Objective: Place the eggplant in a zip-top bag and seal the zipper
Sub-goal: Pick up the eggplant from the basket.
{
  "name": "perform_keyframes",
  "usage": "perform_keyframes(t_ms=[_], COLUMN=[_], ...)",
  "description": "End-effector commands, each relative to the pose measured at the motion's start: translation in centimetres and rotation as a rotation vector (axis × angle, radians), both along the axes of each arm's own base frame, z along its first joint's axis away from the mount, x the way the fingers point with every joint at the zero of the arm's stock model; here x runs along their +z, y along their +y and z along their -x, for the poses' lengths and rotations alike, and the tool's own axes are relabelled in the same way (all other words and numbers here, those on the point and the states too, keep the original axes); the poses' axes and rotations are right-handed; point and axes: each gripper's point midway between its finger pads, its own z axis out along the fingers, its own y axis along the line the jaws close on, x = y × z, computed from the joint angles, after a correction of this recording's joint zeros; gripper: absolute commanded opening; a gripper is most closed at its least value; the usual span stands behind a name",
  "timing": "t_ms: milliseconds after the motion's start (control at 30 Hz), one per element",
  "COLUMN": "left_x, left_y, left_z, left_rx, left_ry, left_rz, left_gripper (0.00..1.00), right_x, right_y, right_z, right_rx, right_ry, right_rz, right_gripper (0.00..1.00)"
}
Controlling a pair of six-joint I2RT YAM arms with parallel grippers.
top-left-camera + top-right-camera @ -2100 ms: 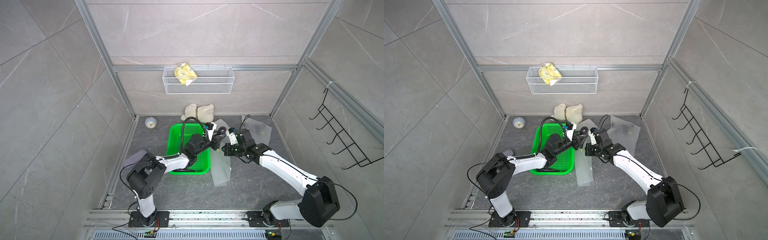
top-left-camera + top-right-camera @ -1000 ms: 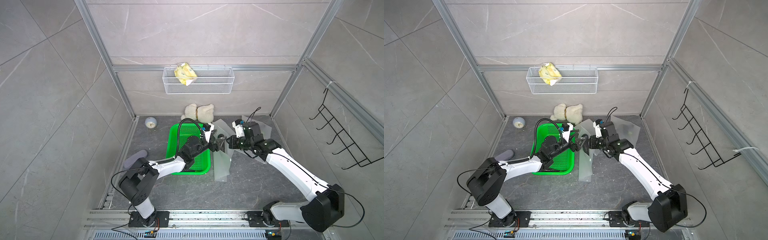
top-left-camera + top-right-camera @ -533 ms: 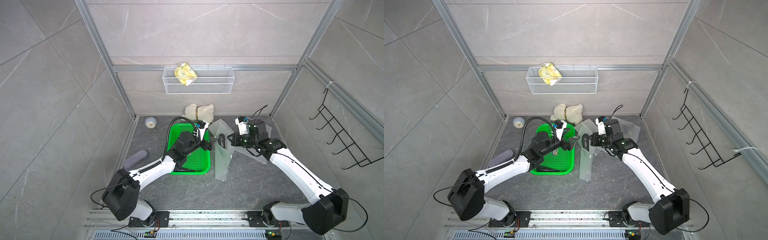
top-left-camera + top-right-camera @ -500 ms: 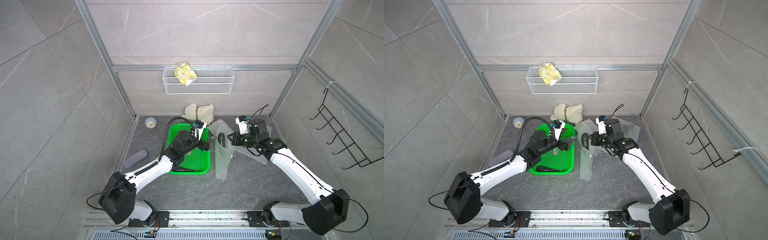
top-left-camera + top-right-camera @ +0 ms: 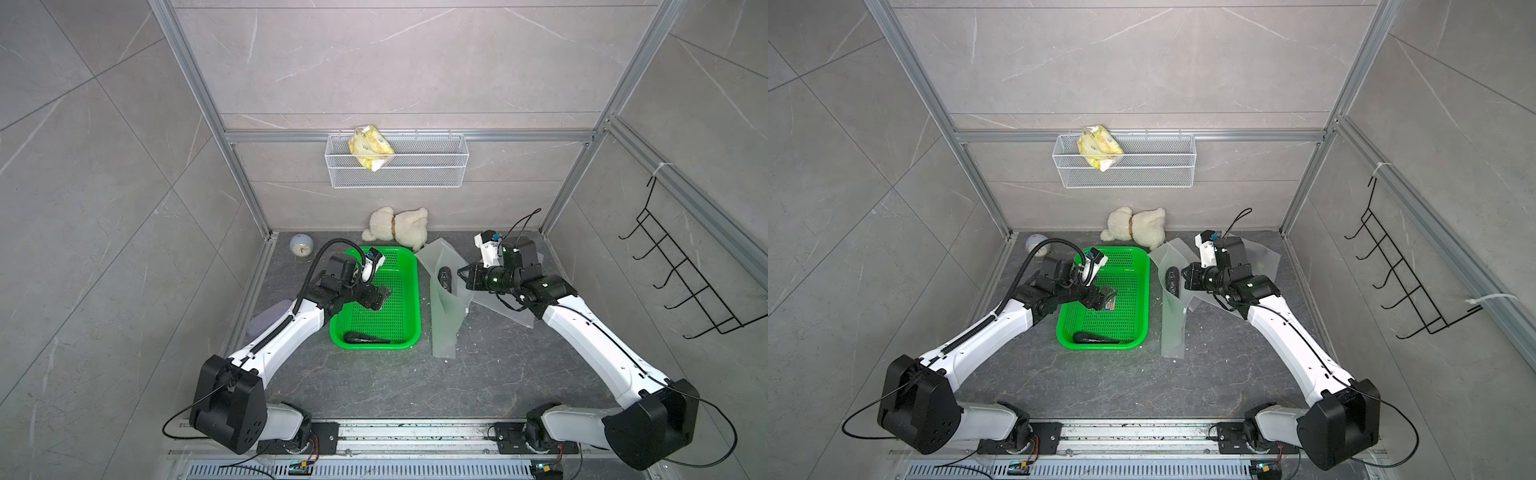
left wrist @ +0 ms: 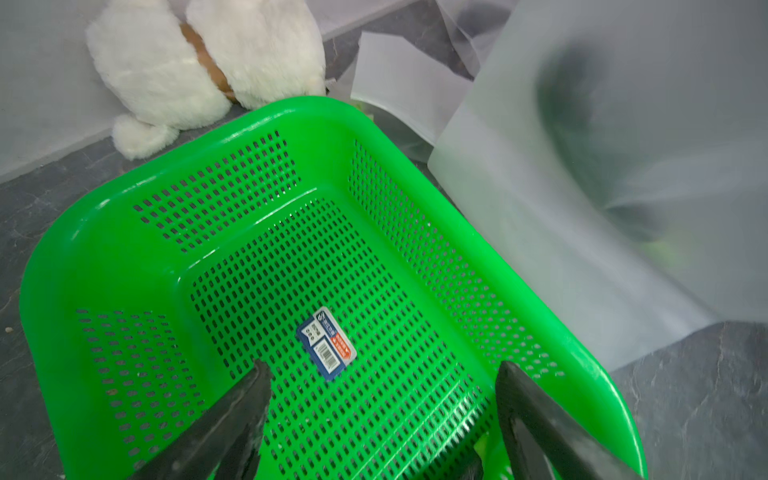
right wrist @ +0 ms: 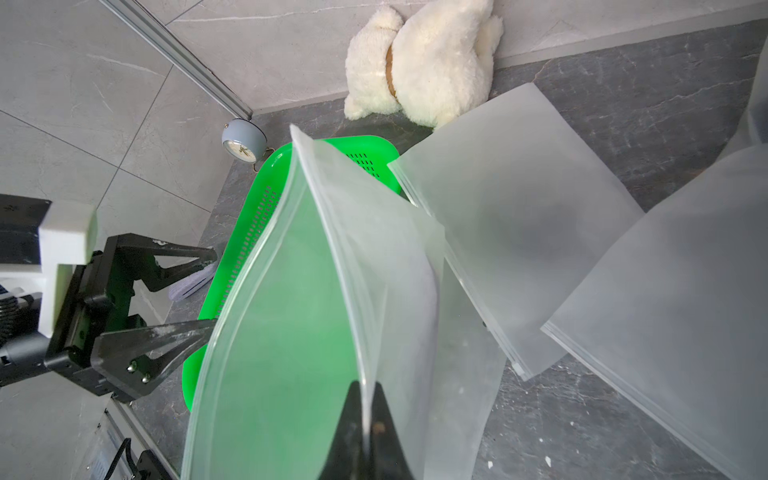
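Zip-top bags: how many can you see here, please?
3: one bag held by the right gripper beside the green basket; second bag and third bag on the floor nearby. More may be hidden.

Surfaces within my reach: mostly plastic, stone-look slab, bare metal.

The zip-top bag [image 7: 316,291] is frosted translucent plastic, smooth with a soft sheen; the spare bags [image 7: 519,232] look the same. The basket [image 6: 124,257] is glossy green moulded plastic, perforated, with a printed sticker [image 6: 326,343] on its bottom. My left gripper [image 6: 382,368] has fingers [image 6: 237,415] of matt black plastic, faintly scuffed; my arm shells [image 5: 590,336] are smooth white plastic. The plush toy [image 5: 399,226] is fluffy cream cloth. Floor [image 5: 374,386]: matt dark stone, veined. Upper centre in a top view, a white wire-mesh shelf [image 5: 424,174]. Frame posts [image 5: 203,104]: brushed aluminium.
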Motion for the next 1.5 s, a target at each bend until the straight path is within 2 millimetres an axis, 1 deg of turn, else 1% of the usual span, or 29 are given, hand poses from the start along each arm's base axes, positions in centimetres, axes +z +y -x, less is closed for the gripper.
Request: perform_keyframes(t_ms=[0,67,167,267,333,400,500,633,800,900,1100,1200,1300,1367,1467], left_x=[-1.3,-2.4,-4.0,-5.5,-6.1,-7.1,-8.5,-10.1,-10.9,-12.4,-14.6,-15.4,-16.4,-16.8,-17.2], left_y=[1.0,1.2,1.9,2.6,2.6,2.8,3.6,4.1,4.1,4.6,5.5,5.7,5.6,5.4,5.0], left_z=[1.6,3.0,4.0,3.6,3.9,4.7,4.9,5.3,6.4,7.4,7.5,7.3,6.1,5.7,4.2], left_rx=[-0.094,-0.191,-0.298,-0.363,-0.432,-0.503,-0.557,-0.622,-0.675,-0.694,-0.715,-0.72,-0.684,-0.663,-0.603], left_ry=[0.054,0.078,0.084,0.099,0.136,0.203,0.282,0.339,0.363,0.406,0.421,0.41,0.386,0.398,0.372], left_rz=[-0.136,-0.198,-0.292,-0.346,-0.358,-0.387,-0.438,-0.484,-0.473,-0.513,-0.624,-0.649,-0.681,-0.674,-0.678], left_gripper=[0.85,0.84,0.83,0.82,0.81,0.81,0.8,0.79,0.79,0.78,0.78,0.77,0.75,0.73,0.69], right_x=[-0.8,-1.3,-1.9,-2.2,-2.4,-2.5,-2.7,-3.1,-3.6,-3.7,-3.8,-3.7,-3.7,-3.6,-3.6], right_y=[0.1,0.1,0.2,0.2,0.0,-0.2,-0.7,-1.0,-1.1,-1.1,-1.0,-1.0,-0.9,-0.9,-0.9], right_z=[0.2,0.2,0.0,0.0,0.1,0.2,0.4,0.5,0.5,0.4,0.3,0.3,0.3,0.2,0.3], right_rx=[0.022,0.026,0.031,0.039,0.039,0.04,0.029,0.019,0.016,0.019,0.028,0.03,0.032,0.031,0.032], right_ry=[0.006,0.013,0.023,0.031,0.036,0.039,0.041,0.048,0.059,0.06,0.065,0.064,0.064,0.066,0.068], right_rz=[-0.005,-0.017,-0.035,-0.05,-0.055,-0.059,-0.064,-0.077,-0.089,-0.096,-0.106,-0.11,-0.114,-0.118,-0.12], right_gripper=[0.0,0.0,0.0,0.0,0.0,0.0,0.0,0.0,0.0,0.0,0.0,0.0,0.0,0.0,0.0])
